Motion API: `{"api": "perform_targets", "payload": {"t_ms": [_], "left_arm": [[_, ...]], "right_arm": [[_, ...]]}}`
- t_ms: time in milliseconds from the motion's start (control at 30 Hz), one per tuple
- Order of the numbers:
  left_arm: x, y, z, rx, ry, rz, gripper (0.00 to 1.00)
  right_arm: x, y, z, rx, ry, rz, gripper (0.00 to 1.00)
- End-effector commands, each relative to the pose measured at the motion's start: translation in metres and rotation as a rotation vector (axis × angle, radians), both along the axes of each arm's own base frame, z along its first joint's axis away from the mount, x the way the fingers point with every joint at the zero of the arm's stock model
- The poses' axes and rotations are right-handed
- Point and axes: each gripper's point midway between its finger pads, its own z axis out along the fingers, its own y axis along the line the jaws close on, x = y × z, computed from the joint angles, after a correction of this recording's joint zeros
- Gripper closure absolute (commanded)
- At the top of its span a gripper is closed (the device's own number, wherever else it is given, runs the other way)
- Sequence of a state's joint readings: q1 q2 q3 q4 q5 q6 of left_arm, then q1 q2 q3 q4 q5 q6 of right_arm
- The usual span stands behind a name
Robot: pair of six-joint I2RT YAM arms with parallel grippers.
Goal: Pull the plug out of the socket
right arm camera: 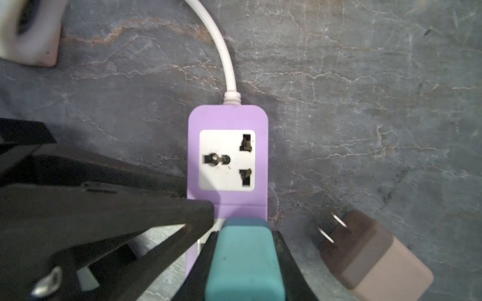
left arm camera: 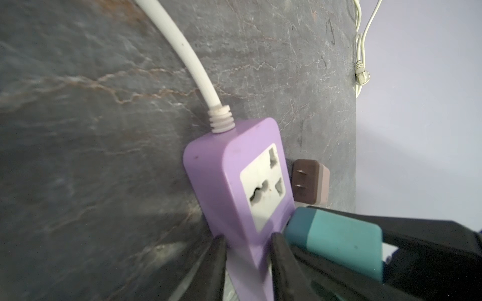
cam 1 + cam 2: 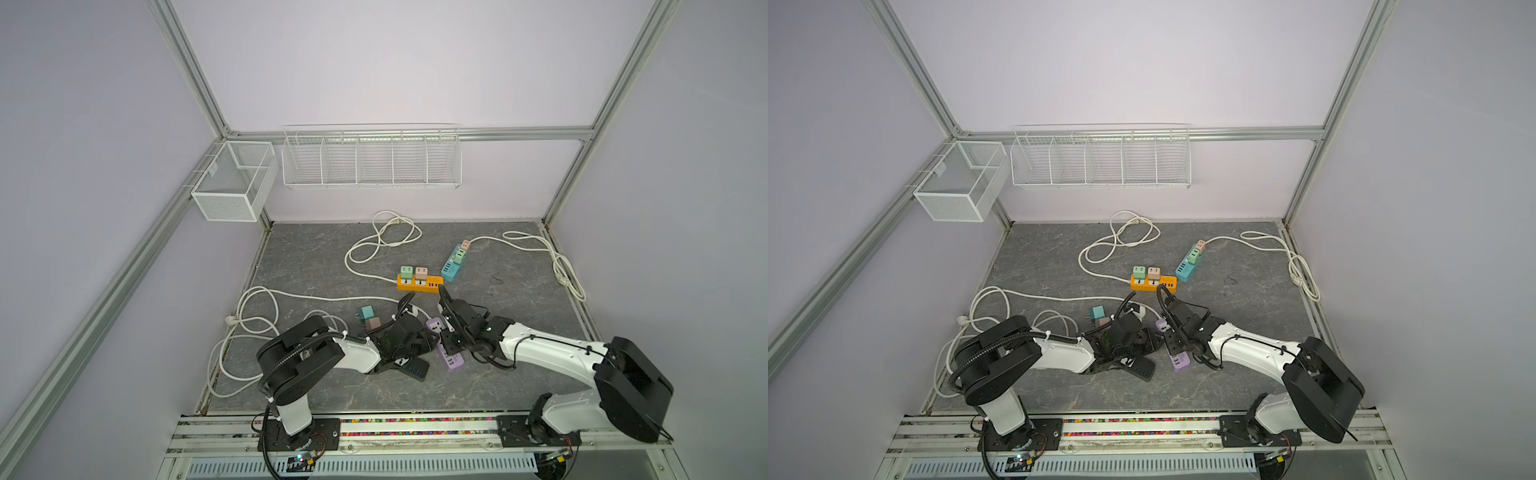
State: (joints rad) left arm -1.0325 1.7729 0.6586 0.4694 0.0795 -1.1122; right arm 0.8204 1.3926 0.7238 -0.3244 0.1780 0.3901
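Since the purple strip (image 2: 234,169) would lift with the pull, I am pinching it in my left tool (image 2: 247,242), my right tool (image 1: 245,242) clamping the teal plug (image 1: 242,263).

On table (image 1: 365,104): loose plug (image 1: 373,258) just beside power strip (image 1: 227,117).

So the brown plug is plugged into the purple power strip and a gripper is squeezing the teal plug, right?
No. The brown plug lies on the table beside the purple power strip, prongs bare, as the right wrist view shows. The right gripper is squeezing the teal plug.
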Motion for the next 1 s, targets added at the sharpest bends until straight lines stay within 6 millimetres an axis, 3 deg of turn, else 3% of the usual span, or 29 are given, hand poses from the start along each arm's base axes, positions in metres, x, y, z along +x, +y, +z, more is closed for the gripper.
{"api": "perform_targets", "payload": {"t_ms": [0,100,333,567,800,967], "left_arm": [[-0.054,0.067,-0.098,0.368,0.229,-0.056,0.71],[-0.053,0.066,-0.097,0.37,0.227,-0.054,0.71],[-0.057,0.072,-0.1,0.384,0.232,-0.053,0.71],[-0.058,0.072,-0.105,0.392,0.239,-0.055,0.71],[-0.06,0.078,-0.109,0.408,0.249,-0.055,0.71],[-0.059,0.077,-0.109,0.405,0.244,-0.052,0.71]], "right_arm": [[0.018,0.038,0.042,0.135,-0.117,0.042,0.89],[0.012,0.049,0.04,0.122,-0.114,0.069,0.9],[0.029,0.022,0.041,0.129,-0.112,-0.026,0.9],[0.014,0.05,0.038,0.148,-0.1,0.056,0.91],[0.03,0.023,0.046,0.066,-0.186,-0.009,0.92],[0.022,0.039,0.044,0.101,-0.151,0.042,0.92]]}}
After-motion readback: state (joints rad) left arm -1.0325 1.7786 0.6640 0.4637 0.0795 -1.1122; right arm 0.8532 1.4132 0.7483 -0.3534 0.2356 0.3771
